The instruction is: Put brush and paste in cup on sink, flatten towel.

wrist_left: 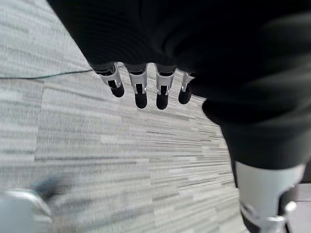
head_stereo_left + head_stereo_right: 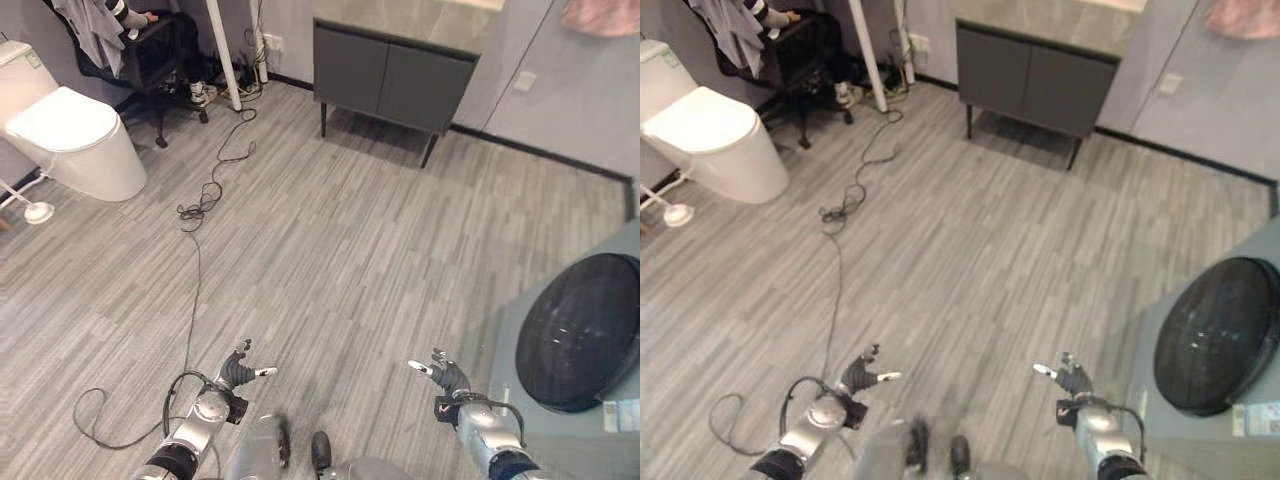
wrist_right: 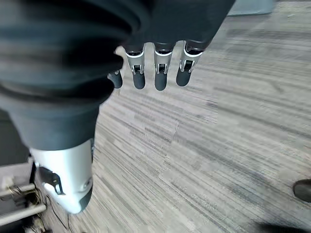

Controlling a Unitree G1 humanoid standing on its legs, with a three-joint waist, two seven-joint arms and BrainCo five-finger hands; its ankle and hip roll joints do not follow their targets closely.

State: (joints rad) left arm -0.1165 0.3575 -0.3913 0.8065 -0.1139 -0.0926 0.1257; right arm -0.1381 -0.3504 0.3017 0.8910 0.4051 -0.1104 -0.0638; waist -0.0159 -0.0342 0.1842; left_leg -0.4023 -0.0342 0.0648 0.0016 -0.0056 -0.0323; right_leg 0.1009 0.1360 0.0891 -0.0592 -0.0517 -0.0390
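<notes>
light: even, soft | shadows: faint under cabinet (image 2: 395, 75) | blur: wrist views' lower edges

We can't see the top of the far grey vanity cabinet (image 2: 395, 72), it's cut off by the edge. Same with the pink towel (image 2: 602, 14) far right and the toilet (image 2: 62, 118) far left, both cropped.

left hand (image 2: 858, 377) lower left, empty, fingers relaxed | right hand (image 2: 1070, 378) lower right, empty, fingers relaxed | white toilet (image 2: 702, 125) upper left | dark vanity cabinet (image 2: 1040, 85) top centre | washing machine (image 2: 1218, 340) right edge
</notes>
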